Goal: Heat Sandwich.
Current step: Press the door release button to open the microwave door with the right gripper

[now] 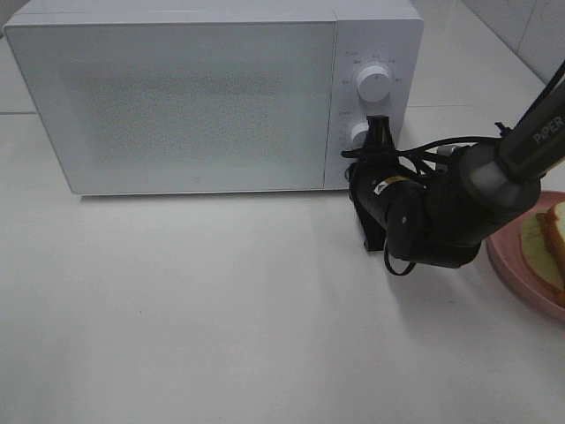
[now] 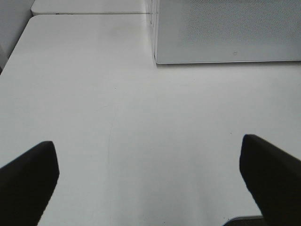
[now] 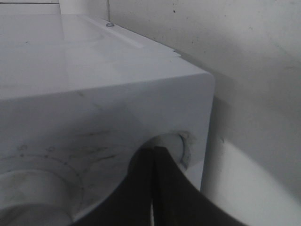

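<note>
The right gripper (image 1: 380,128) is reaching to the white microwave (image 1: 177,97), jaws clenched on nothing, tips meeting its lower knob (image 1: 357,135). The sandwich (image 1: 549,237) is lying on a pink plate (image 1: 508,265) right of that arm. The left gripper (image 2: 146,155) is hovering spread wide over the white table (image 2: 141,103).

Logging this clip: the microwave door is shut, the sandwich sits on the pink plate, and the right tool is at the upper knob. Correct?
Not quite: the right tool is at the lower knob, not the upper knob, as the exterior high view shows. The rest holds.
</note>
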Available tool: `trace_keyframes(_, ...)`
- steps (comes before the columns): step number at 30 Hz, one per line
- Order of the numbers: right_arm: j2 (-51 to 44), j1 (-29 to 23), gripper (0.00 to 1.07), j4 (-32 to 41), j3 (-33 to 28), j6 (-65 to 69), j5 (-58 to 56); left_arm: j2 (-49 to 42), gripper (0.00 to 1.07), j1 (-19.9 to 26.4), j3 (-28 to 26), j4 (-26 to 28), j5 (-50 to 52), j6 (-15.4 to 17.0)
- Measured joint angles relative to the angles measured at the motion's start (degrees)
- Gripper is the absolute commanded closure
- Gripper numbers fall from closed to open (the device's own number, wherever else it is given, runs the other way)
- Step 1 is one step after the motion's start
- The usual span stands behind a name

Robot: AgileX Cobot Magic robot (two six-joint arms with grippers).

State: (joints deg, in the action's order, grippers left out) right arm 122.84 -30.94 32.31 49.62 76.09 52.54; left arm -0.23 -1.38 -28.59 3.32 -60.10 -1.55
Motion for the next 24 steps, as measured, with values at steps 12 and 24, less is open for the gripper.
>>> trace_keyframes(12, 2.06, 0.57, 1.07, 2.69, 3.55, -1.43, -2.75, 0.00, 0.03, 0.00, 0.00, 0.00, 0.00, 0.00)
trace_keyframes(24, 2.06, 0.57, 1.07, 3.32, 3.67, -1.66, -2.75, 0.00, 0.03, 0.00, 0.00, 0.00, 0.00, 0.00)
